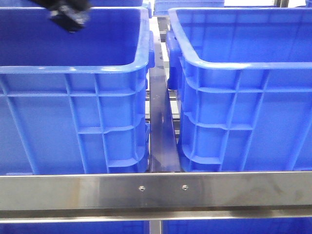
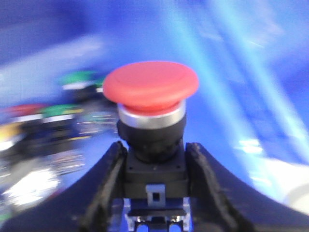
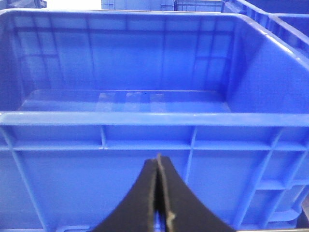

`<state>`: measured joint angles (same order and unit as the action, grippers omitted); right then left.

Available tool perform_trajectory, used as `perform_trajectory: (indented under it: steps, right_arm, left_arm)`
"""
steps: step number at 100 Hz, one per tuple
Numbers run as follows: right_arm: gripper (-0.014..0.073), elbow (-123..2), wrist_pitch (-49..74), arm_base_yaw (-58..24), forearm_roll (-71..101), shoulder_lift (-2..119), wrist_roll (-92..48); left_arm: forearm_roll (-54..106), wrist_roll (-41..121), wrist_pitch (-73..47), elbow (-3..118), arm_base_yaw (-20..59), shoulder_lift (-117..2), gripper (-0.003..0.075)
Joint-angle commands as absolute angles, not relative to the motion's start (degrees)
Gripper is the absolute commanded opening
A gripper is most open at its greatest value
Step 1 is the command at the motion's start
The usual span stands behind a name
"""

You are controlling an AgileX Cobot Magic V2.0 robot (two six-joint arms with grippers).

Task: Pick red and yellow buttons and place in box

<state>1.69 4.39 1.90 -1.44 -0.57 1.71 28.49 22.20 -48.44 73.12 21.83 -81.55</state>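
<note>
In the left wrist view my left gripper (image 2: 155,162) is shut on the black body of a red button (image 2: 151,86) with a wide mushroom cap and a silver collar. The view is blurred; blue crate wall lies behind it. In the front view my left gripper (image 1: 72,14) shows as a dark blur over the left blue box (image 1: 73,68). The button itself is not visible there. My right gripper (image 3: 158,164) is shut and empty, in front of the outer wall of the right blue box (image 3: 145,118), whose floor is bare. That box shows in the front view at the right (image 1: 234,58).
Several other buttons with green, red and yellow caps (image 2: 43,116) lie blurred behind the held one. A steel rail (image 1: 156,192) crosses the front below the boxes. A dark metal bar (image 1: 161,126) runs between the two boxes. More blue crates (image 3: 270,12) stand behind.
</note>
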Motion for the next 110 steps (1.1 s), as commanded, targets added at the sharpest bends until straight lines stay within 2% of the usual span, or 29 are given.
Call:
perform_trajectory:
  steps: [1,35,71,94,110]
  right_arm:
    - [-0.0071,0.7,-0.6,2.0,-2.1,-1.9,1.4]
    - [-0.0071,0.7,-0.8,2.0,-2.1,-1.9,1.4]
    - [-0.0069,-0.1,0.0,2.0,-0.9,-1.9,1.7]
    - [-0.0069,-9.9,15.1,2.0,0.5,-0.7,2.0]
    - [-0.0069,-18.0,27.0,2.0,0.5,5.5,2.0]
  left_arm:
    - [31.1,22.2,-44.9,74.8,26.4,-79.3,0.0157]
    - [31.1,22.2,-43.4,74.8,38.3,-82.0,0.0157]
    - [31.1,22.2,-43.6,74.8,39.6,-82.7,0.0157]
    - [31.1,22.2,-43.6,74.8,39.6,-82.7,0.0157]
    - [31.1,22.2,-43.7,74.8,39.6,-82.7,0.0157]
